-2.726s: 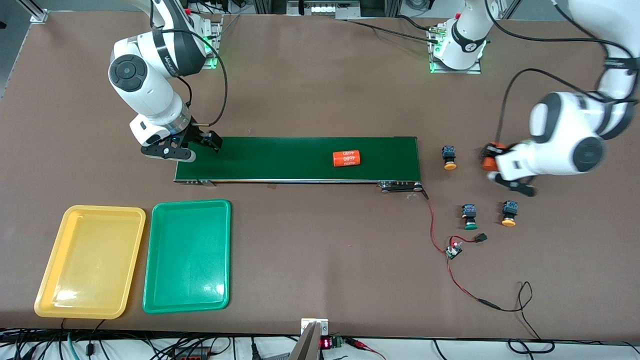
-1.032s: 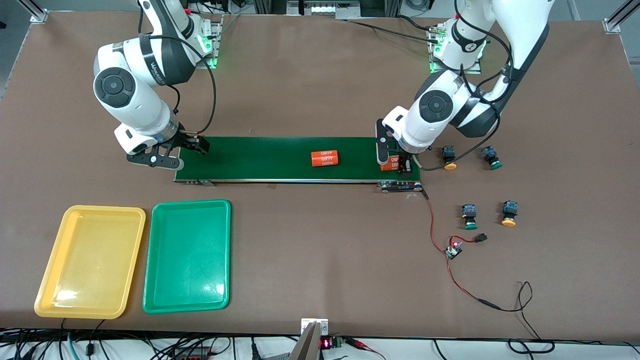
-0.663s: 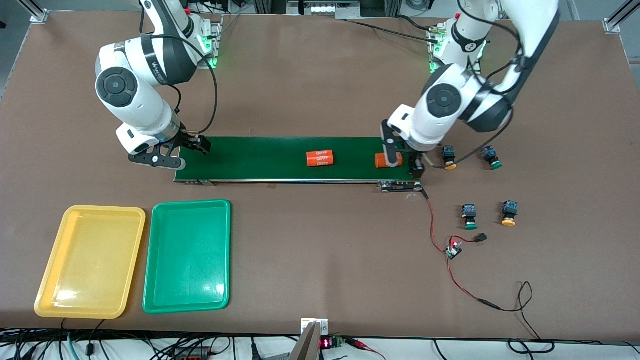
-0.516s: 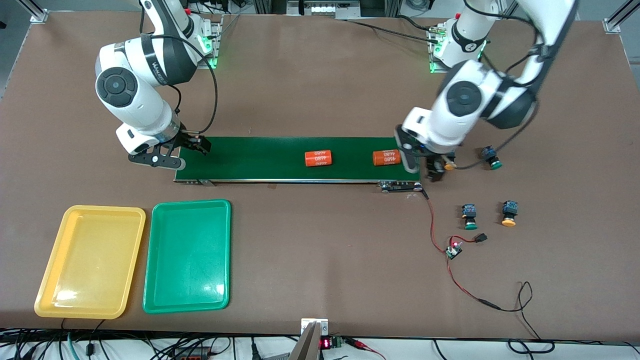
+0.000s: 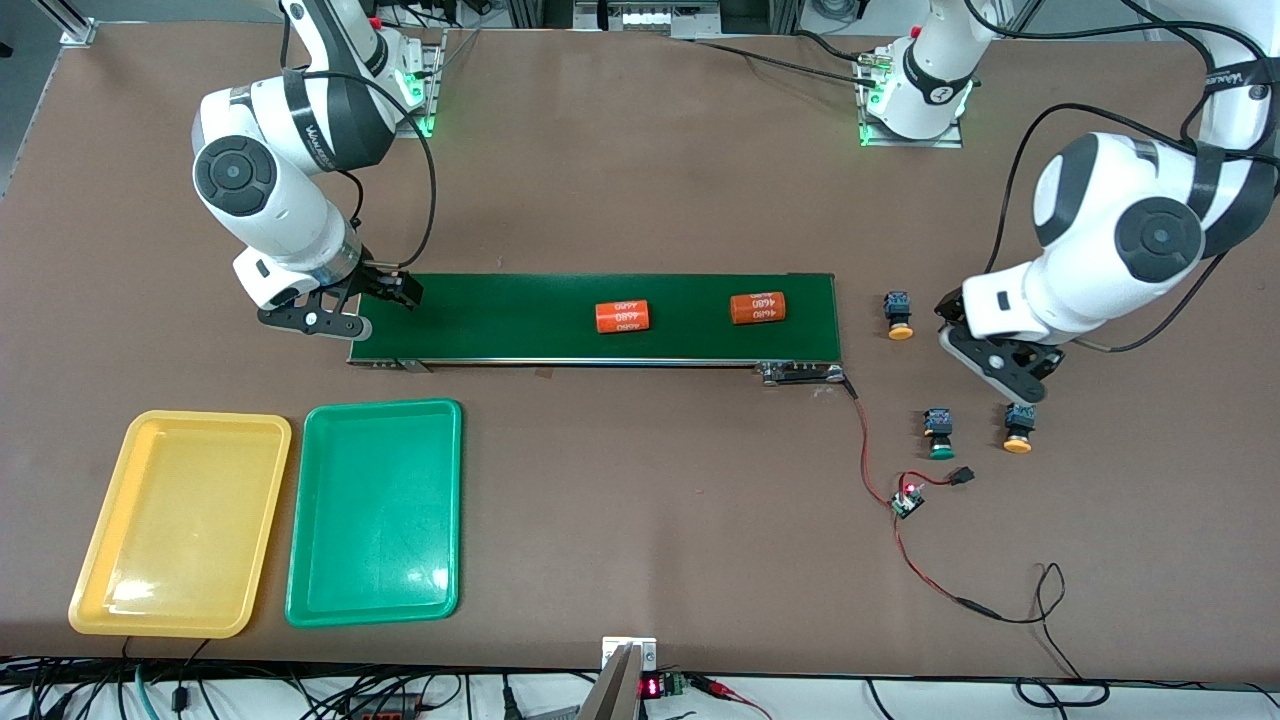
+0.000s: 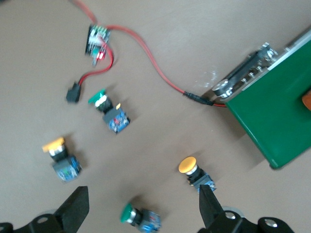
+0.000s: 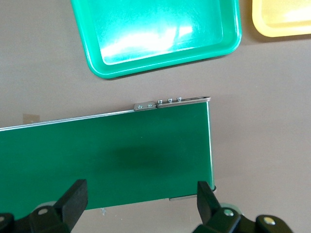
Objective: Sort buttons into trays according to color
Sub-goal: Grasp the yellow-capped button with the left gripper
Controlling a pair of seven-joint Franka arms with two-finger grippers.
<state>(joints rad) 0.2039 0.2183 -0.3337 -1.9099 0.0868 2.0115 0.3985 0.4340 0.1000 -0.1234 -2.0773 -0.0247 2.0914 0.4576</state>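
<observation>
Four buttons sit on the desk (image 5: 620,180) past the belt (image 5: 520,318); both trays (image 5: 375,510) are empty. The left gripper (image 6: 141,211), fingers apart, hovers over a green button (image 6: 138,216); it should descend squarely and close on the body. The right gripper (image 7: 141,204) waits, fingers apart, over the belt's end.

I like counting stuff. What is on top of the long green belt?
Two orange cylinders lie on the belt. No buttons there. The right gripper hides one end.
</observation>
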